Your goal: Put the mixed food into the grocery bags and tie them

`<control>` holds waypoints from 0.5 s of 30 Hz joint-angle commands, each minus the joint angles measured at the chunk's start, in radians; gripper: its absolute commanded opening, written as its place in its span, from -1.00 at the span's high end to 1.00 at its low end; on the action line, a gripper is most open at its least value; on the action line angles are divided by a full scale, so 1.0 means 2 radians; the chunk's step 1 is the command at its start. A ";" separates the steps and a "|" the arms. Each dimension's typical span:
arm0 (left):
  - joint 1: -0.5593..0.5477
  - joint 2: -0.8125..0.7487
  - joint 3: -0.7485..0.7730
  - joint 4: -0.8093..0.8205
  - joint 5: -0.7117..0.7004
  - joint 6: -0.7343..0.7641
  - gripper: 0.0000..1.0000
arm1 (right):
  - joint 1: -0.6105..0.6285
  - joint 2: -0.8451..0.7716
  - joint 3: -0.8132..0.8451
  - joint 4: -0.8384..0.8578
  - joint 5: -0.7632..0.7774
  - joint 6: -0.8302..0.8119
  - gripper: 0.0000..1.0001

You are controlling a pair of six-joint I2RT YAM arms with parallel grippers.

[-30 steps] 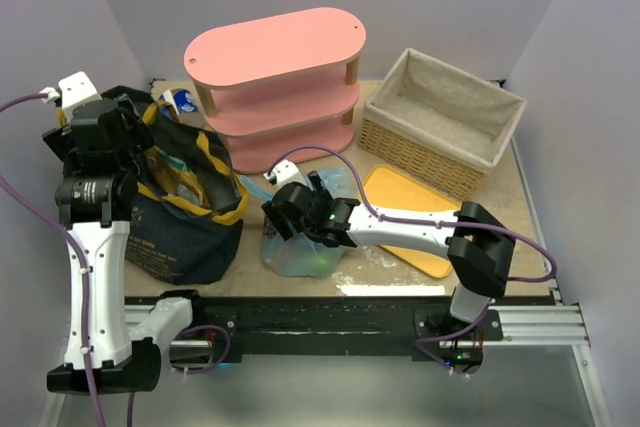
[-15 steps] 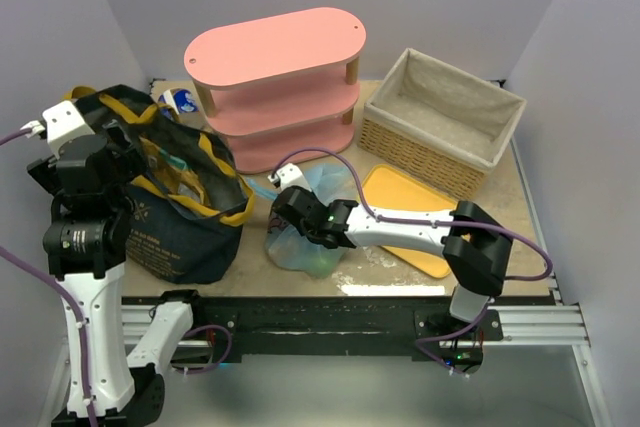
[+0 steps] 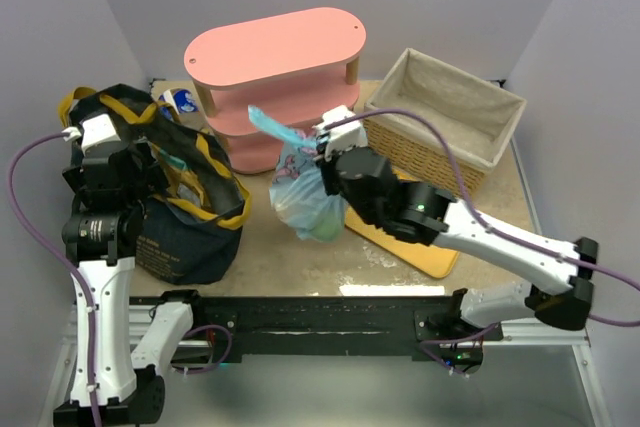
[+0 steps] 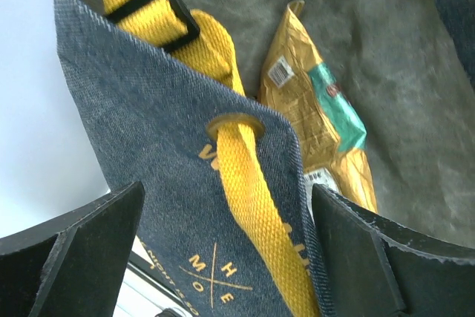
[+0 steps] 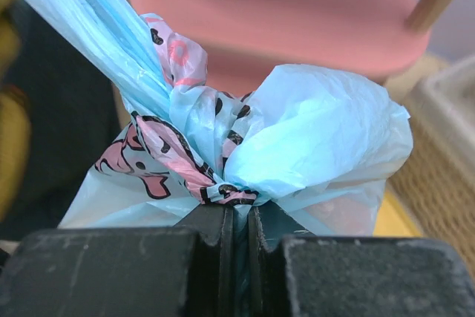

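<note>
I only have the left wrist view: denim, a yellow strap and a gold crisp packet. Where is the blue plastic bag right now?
Observer: The light-blue bag hangs from the right pincer, in front of the pink shelf.
Operator: Is it tied?
Observer: In the right wrist view its top is bunched into what looks like a knot, and the pincer is shut on the plastic right at it.
Operator: Where does my arm sit on the table?
Observer: From above, the left pincer is over the open mouth of the denim tote, which stands at the table's left side.
</note>
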 commanded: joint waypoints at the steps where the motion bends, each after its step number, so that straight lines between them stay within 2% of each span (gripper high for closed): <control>1: 0.002 -0.022 -0.018 0.023 0.040 -0.015 -1.00 | -0.001 -0.049 0.058 0.131 -0.053 -0.069 1.00; 3: 0.002 -0.034 -0.027 0.046 0.073 -0.023 -1.00 | -0.001 -0.041 0.081 0.152 -0.089 -0.079 1.00; 9: 0.003 -0.039 -0.063 0.076 0.112 -0.040 -0.98 | -0.001 0.009 0.150 0.191 -0.184 -0.074 1.00; 12: 0.002 -0.045 -0.074 0.085 0.122 -0.040 -0.46 | -0.001 0.015 0.142 0.248 -0.238 -0.070 1.00; 13: 0.002 -0.049 -0.076 0.089 0.122 -0.041 -0.17 | -0.001 0.019 0.140 0.277 -0.249 -0.068 1.00; 15: 0.003 -0.062 -0.077 0.093 0.115 -0.043 0.17 | -0.001 0.026 0.143 0.312 -0.298 -0.064 1.00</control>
